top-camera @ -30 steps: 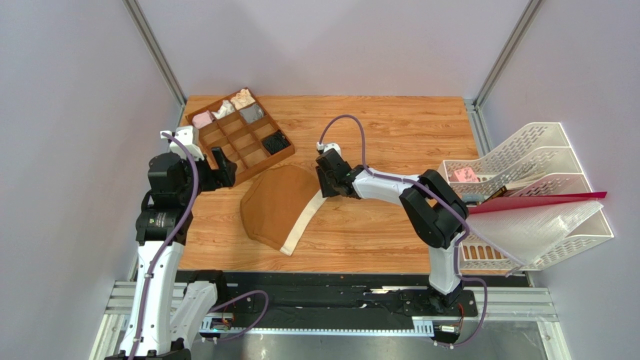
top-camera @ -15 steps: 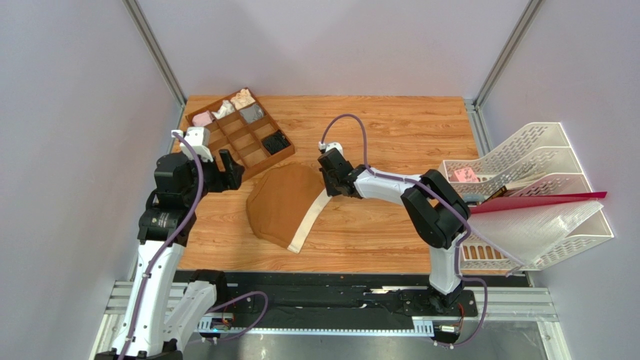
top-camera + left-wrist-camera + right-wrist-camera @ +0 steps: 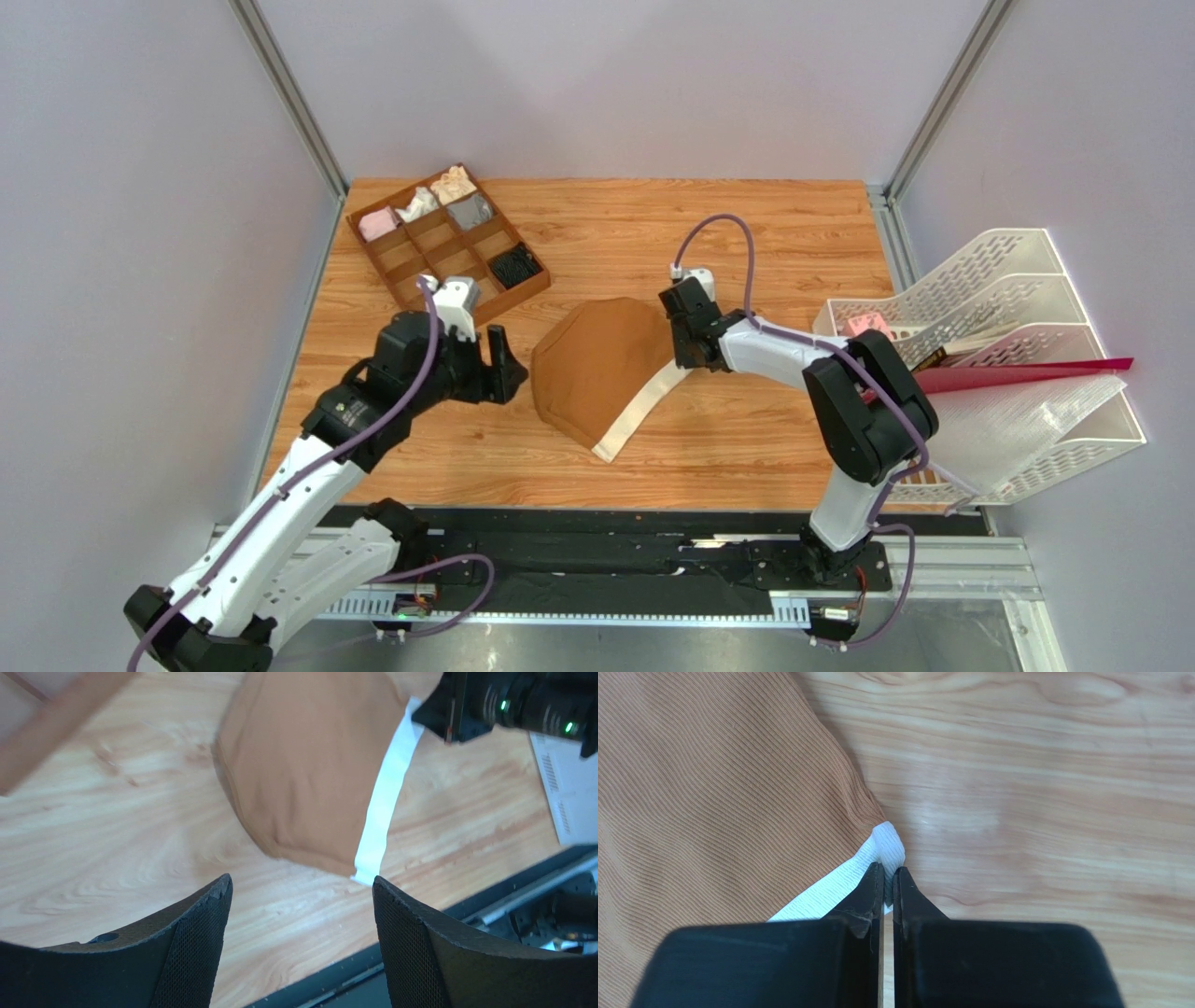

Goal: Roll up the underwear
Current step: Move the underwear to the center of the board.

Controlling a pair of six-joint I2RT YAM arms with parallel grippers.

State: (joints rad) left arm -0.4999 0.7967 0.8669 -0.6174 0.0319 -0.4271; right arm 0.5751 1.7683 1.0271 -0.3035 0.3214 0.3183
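The underwear (image 3: 596, 367) lies flat on the wooden table, brown with a cream-white band (image 3: 643, 406) along its right edge. My right gripper (image 3: 683, 350) is shut on the far end of the white band (image 3: 885, 850), at the garment's upper right corner. My left gripper (image 3: 508, 367) is open and empty, just left of the underwear's left edge. In the left wrist view the underwear (image 3: 309, 763) lies beyond my open fingers (image 3: 196, 938), with the band's near end (image 3: 372, 847) close to the right finger.
A brown wooden divider box (image 3: 446, 252) holding small fabric bundles stands at the back left. White plastic trays (image 3: 982, 336) with a red folder (image 3: 1010, 375) stand at the right edge. The table's front edge and black rail (image 3: 603, 525) lie just below.
My right gripper has dragged the underwear to the right across the table. My left arm has swung right and forward from the box, following up to the garment's left edge.
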